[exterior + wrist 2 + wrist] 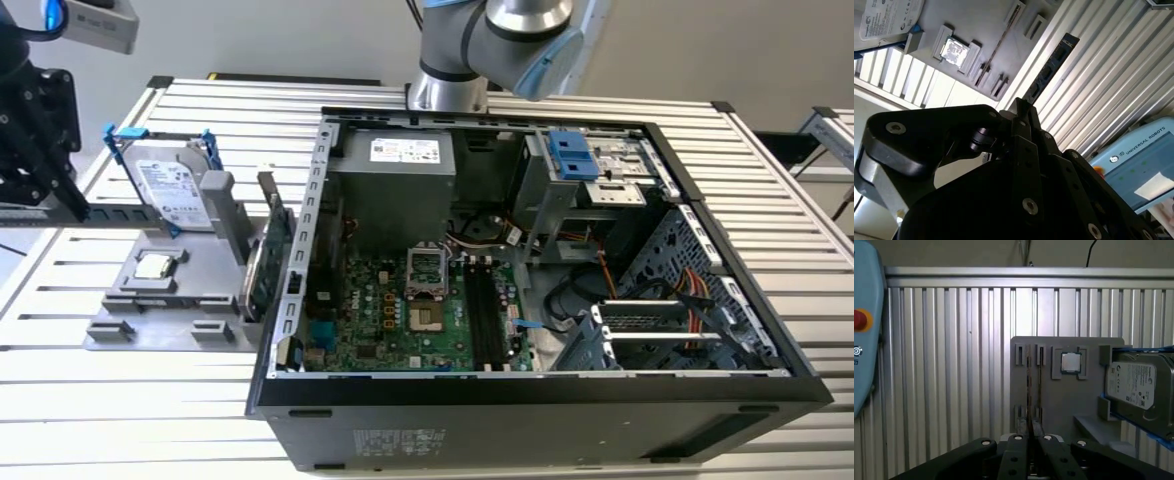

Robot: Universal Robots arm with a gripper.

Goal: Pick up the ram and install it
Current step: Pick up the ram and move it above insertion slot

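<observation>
Done with the pickup, I reckon: gripper [1030, 436] holding the ram [1028, 390]; next move's needing squareness.

I make out print but nothing I would spell out — a white label of fine lines on the hard drive [1134, 382]; a white sticker on the power supply [404, 151]; white lettering with a round mark on the blue pendant [1134, 167]; faint pale print on the case wall [400, 440].

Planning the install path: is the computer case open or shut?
Open. In the exterior view the computer case has no cover on top; its circuit board shows inside.
</observation>
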